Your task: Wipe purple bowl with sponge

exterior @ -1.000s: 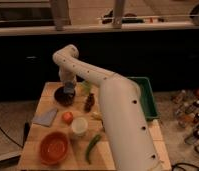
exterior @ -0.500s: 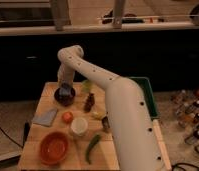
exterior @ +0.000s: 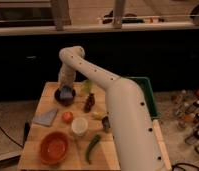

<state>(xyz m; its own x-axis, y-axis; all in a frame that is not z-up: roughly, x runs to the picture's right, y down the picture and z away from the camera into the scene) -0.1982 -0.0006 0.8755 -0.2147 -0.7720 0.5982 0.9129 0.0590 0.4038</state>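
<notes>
The purple bowl (exterior: 64, 97) is small and dark, and sits at the far left of the wooden board (exterior: 39, 105). The sponge (exterior: 67, 92), a small blue-grey block, is held in my gripper. My gripper (exterior: 67, 86) hangs at a slight tilt from the bent white arm (exterior: 73, 54). Its tip is above the bowl.
A flat blue-grey cloth (exterior: 46, 118), an orange-red bowl (exterior: 54, 148), a white cup (exterior: 79, 126), a small orange fruit (exterior: 67, 116), a green pepper (exterior: 92, 147) and a brown bottle (exterior: 89, 102) are on the board. A green tray (exterior: 148, 95) and small bottles (exterior: 193, 111) stand to the right.
The arm's bent elbow has swung a little to the right. The gripper has stayed over the purple bowl with the sponge in its grip.
</notes>
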